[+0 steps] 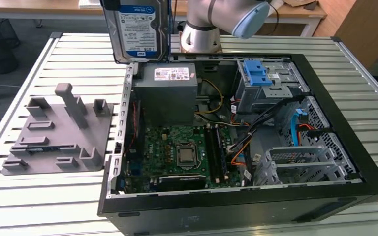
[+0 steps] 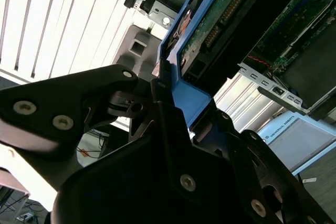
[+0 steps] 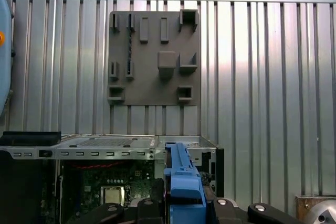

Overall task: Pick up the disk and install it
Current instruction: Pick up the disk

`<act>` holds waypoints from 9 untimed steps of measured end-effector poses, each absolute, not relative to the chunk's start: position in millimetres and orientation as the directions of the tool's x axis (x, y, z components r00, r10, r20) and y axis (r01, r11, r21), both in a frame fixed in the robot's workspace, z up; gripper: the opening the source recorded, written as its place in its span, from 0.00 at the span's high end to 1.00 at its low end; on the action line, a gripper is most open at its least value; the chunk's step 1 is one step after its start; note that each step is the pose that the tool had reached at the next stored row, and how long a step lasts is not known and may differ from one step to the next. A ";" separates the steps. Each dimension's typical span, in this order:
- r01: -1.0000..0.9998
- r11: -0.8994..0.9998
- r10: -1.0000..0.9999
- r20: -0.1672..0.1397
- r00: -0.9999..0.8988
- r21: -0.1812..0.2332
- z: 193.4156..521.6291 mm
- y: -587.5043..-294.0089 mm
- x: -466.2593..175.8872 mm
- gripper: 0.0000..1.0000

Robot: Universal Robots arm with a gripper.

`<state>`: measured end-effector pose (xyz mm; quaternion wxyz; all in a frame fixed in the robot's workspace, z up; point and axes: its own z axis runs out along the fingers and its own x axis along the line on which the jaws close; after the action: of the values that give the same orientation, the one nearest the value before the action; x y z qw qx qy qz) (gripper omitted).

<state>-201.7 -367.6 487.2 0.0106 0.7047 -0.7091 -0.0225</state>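
The disk [image 1: 136, 29] is held upright in the air, label face turned toward the exterior view, above the far corner of the open computer case [image 1: 346, 147], on the exterior view's left. It is clamped by the gripper [image 2: 178, 114], whose jaws are closed on the disk's blue carrier rail along one narrow edge. The same hold is seen in the first wrist view, with the blue rail standing up between the black fingers [image 3: 152, 205]. This edge grasp is judged to leave both broad faces free, so that neither the label nor the green circuit board on the underside is pressed.

The disk is carried high, apart from the case walls, the power supply [image 1: 169, 88] below it and the loose cables inside.

The case is laid on its side on the slatted counter [image 1: 45, 196] with the open side up, which gives access from above. The drive cage with the blue latch [image 1: 258, 73] is set at the far side, toward the exterior view's right, well apart from the disk. A grey slotted fixture [image 1: 57, 132] lies on the counter beside the case. The disk has been picked up but not yet installed.
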 end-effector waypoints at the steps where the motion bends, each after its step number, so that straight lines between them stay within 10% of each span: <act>1: -0.999 0.006 -1.000 -0.017 -0.007 0.047 487.1 -367.6 -201.7 0.64; 9: -0.999 0.006 -1.000 -0.017 -0.006 0.035 487.1 -371.7 -202.1 0.64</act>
<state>-202.1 -371.7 487.1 0.0061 0.7049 -0.7091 -0.0184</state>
